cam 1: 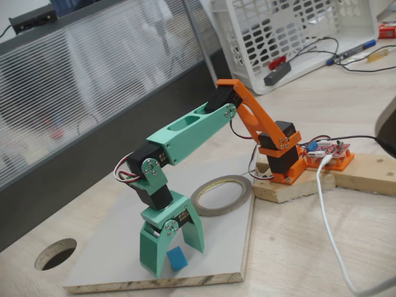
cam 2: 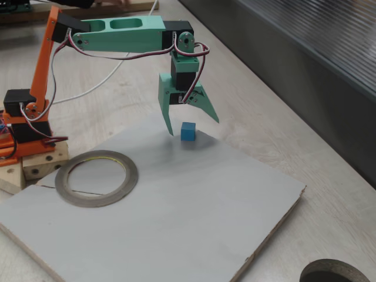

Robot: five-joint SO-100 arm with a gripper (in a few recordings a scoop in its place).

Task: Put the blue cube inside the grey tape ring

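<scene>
Claw (cam 1: 178, 262) of mint-green plastic, two-fingered, points straight down over the near end of a flat pale grey board (cam 1: 124, 247) that lies on the light wooden bench (cam 1: 309, 247); in the other fixed view the same claw (cam 2: 194, 127) hangs at the board's (cam 2: 176, 205) far edge. Its fingers (cam 1: 150, 247) are spread wide apart, and nothing is gripped. The small bright sky-blue solid cube (cam 1: 177, 258) sits on the board in the gap between the fingers, closer to the one on the left in this view, with a clear space to the thinner finger on the right. In the other fixed view the cube (cam 2: 187, 131) rests flat on the board just below the fingertips (cam 2: 169, 124), and neither finger can be seen pressing on it; whether the tips reach the board is hard to tell. The flat thin grey roll of tape with a pale yellowish inner rim (cam 1: 221, 193) lies flat on the board's far corner, behind the claw and near the arm's orange base, well apart from the cube. From the other side the tape ring (cam 2: 97, 177) lies at the left of the board, its middle bare. A dark round hole (cam 1: 55, 253) is cut through the bench beside the board.
</scene>
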